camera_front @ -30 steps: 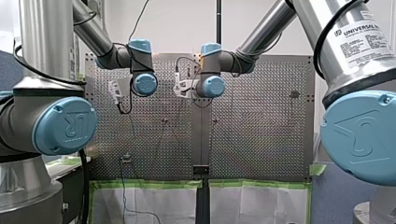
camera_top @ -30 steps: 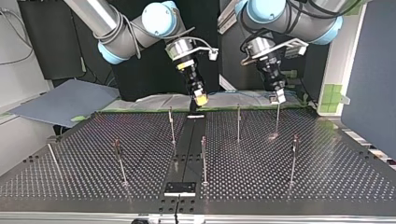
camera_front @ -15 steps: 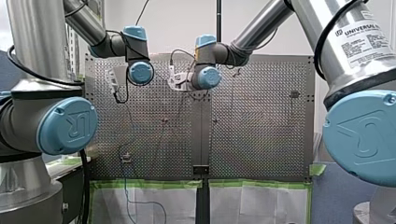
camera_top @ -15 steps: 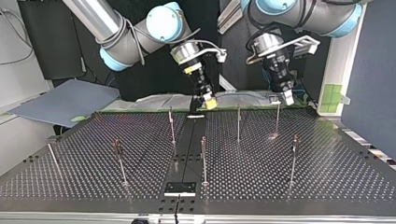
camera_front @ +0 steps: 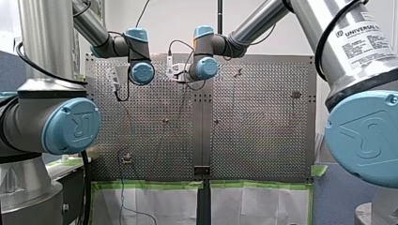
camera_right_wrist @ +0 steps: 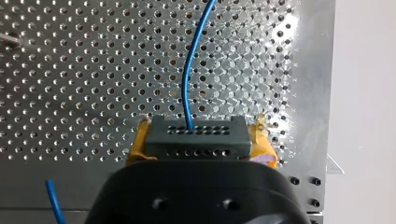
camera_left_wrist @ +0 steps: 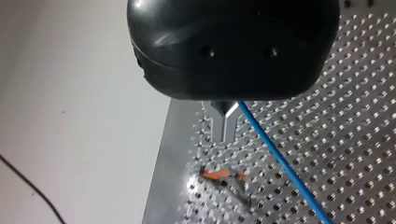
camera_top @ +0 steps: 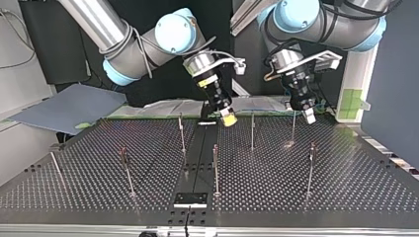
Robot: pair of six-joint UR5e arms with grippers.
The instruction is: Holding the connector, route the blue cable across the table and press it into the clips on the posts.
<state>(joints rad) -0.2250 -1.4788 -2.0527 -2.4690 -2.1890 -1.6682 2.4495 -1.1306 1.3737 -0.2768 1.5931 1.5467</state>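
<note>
Two grippers hang over the perforated metal table (camera_top: 346,187), along its edge nearest the arms. My right gripper (camera_right_wrist: 198,140), over that edge's middle, pinches the dark grey rectangular connector (camera_right_wrist: 195,135) between yellow pads (camera_right_wrist: 135,147). The thin blue cable (camera_right_wrist: 186,84) runs out of the connector ahead of the gripper. My left gripper (camera_left_wrist: 225,126), toward a corner, has its metal fingers (camera_left_wrist: 217,126) closed on the cable.

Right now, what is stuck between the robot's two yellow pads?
The right wrist view shows the grey connector clamped between them, with the blue cable leaving its face.
</note>
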